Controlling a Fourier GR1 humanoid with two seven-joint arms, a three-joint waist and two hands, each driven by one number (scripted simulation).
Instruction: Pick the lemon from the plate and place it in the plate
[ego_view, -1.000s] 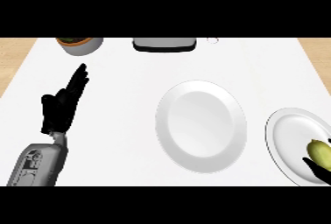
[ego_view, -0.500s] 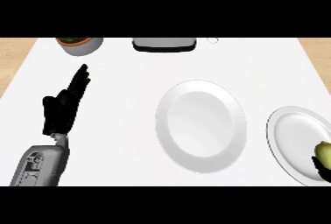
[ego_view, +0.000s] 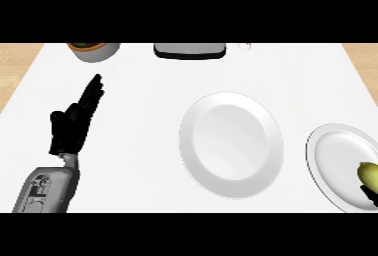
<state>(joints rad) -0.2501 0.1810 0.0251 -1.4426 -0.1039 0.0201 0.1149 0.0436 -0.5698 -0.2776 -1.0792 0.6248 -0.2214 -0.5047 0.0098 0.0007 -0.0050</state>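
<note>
Head view: lemon (ego_view: 369, 175) lies at the right edge on the dark-rimmed plate (ego_view: 332, 155). Only a dark sliver of the right hand (ego_view: 371, 193) shows just below it, so I cannot tell its fingers' state. Left hand (ego_view: 74, 122) rests released at the left. Good practice: curl round the lemon's middle, lift clear of the rim, set it centrally on the middle plate (ego_view: 231, 145).

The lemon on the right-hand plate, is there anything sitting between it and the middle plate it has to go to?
Nothing visible. The lemon lies on the plate at the right edge, and only bare counter separates that plate from the middle plate. The left hand rests open, far left.
</note>
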